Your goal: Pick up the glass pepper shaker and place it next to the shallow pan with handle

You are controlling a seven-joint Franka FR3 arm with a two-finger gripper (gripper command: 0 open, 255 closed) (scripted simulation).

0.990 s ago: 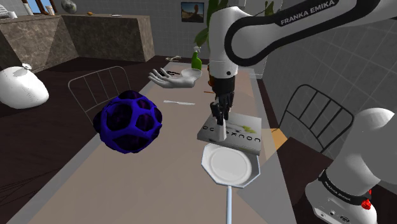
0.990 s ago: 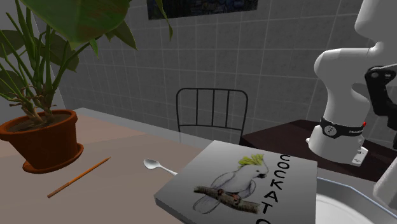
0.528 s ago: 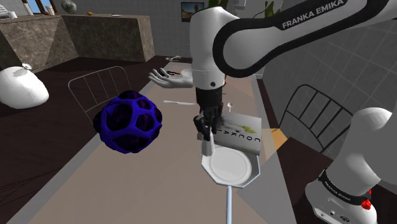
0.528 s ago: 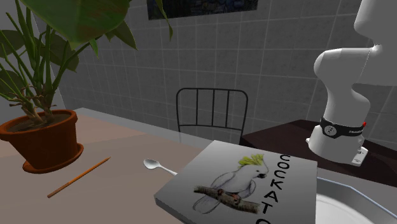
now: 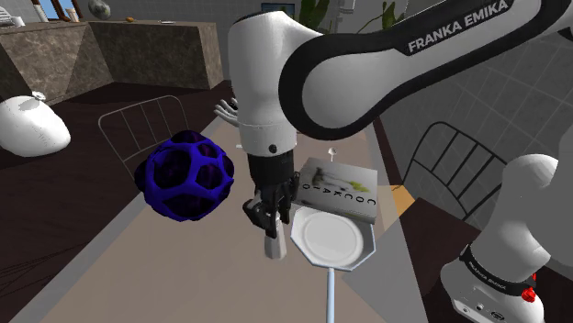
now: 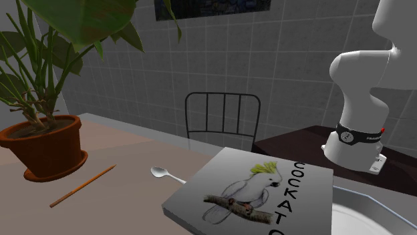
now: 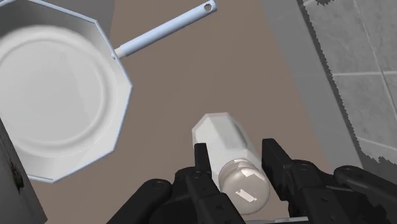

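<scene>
My black gripper is shut on the pale, faceted pepper shaker, which hangs below the fingers just over the table. In the shoulder view it is close beside the left rim of the shallow white octagonal pan, whose long handle runs toward the table's near edge. In the wrist view the shaker is clasped between both fingers of the gripper. The brown tabletop lies beneath it, with the pan and its handle a short way off.
A cockatoo book lies right behind the pan. A dark blue lattice ball is at the shoulder view's left, a chair behind it. In the second exterior view are a potted plant, a pencil and a spoon.
The arm swung from over the book toward the shoulder view's left and nearer, lowering the held shaker beside the pan. The gripper left the second exterior view.
</scene>
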